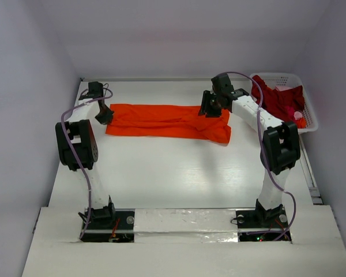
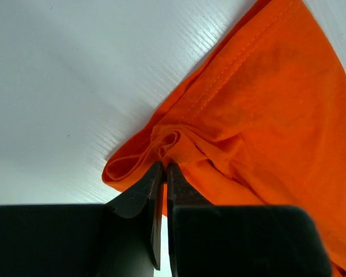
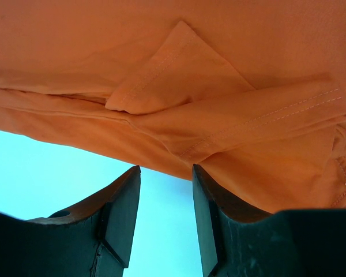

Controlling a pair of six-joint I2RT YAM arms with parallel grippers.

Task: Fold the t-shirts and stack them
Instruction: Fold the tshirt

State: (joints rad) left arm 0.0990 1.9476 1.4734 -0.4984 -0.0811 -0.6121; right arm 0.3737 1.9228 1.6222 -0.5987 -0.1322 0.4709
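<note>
The orange t-shirt (image 1: pixel 167 122) lies folded into a long strip across the far middle of the table. My left gripper (image 1: pixel 104 116) is at its left end, shut on a bunched corner of the orange cloth (image 2: pixel 167 144). My right gripper (image 1: pixel 210 107) is over the strip's right end, open, its fingertips (image 3: pixel 130 179) just short of the folded orange edge (image 3: pixel 179 150). Dark crimson t-shirts (image 1: pixel 281 103) are heaped in the white basket (image 1: pixel 309 118) at the far right.
The white lattice basket stands at the table's far right edge, beside the right arm. White walls close in the left, back and right sides. The bare table (image 1: pixel 179 173) stretches between the shirt and the arm bases.
</note>
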